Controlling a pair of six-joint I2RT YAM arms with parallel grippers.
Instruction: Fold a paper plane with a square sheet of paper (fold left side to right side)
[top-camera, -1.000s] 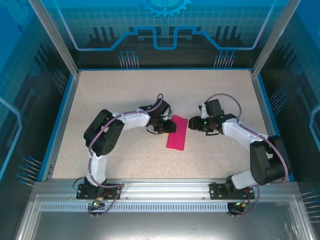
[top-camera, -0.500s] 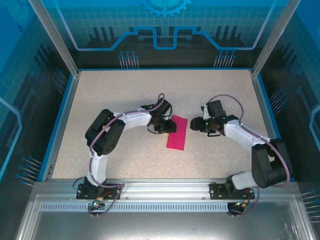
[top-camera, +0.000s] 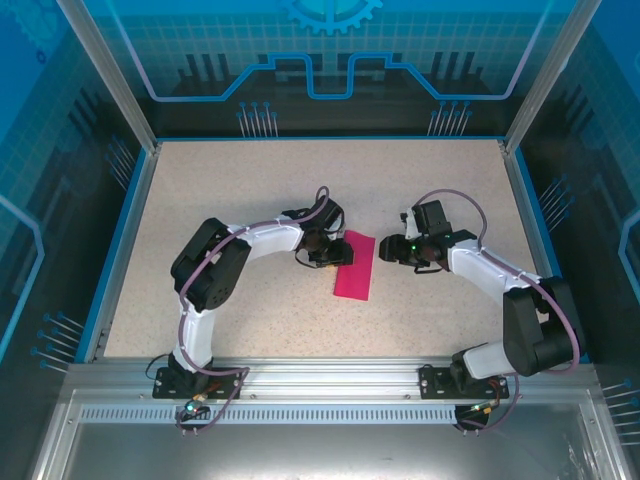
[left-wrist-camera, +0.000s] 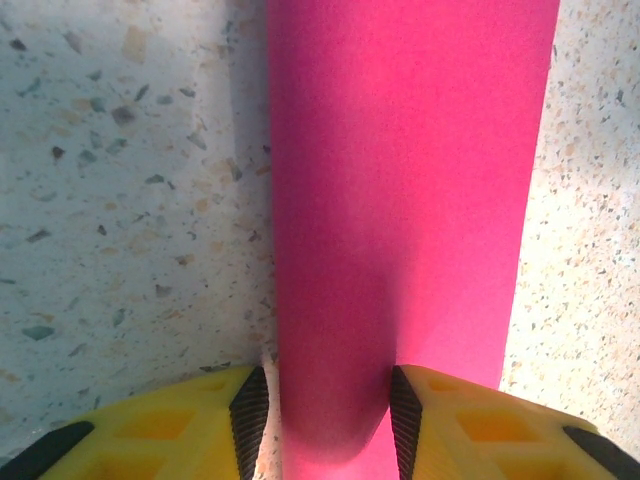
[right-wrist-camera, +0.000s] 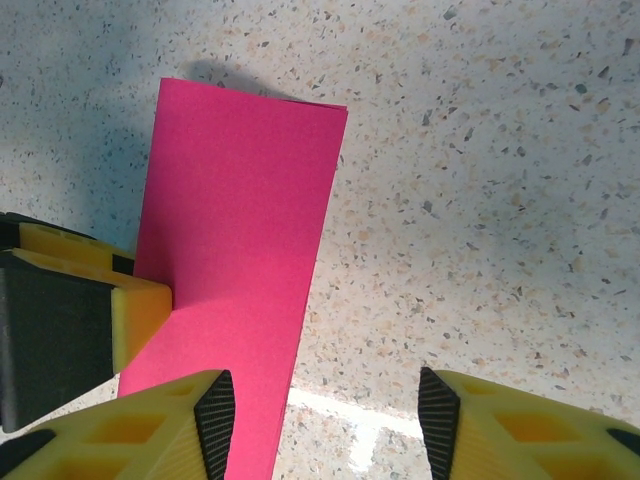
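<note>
Paper: you see the square sheet of paper (top-camera: 355, 267), folded to a narrow pink strip, flat on the table (top-camera: 230, 190) between both arms | left gripper (left-wrist-camera: 328, 425): jaws apart, astride the strip's left edge, apparently pressing rather than pinching | right gripper (right-wrist-camera: 325, 425): jaws apart over the strip's right edge, holding nothing
</note>
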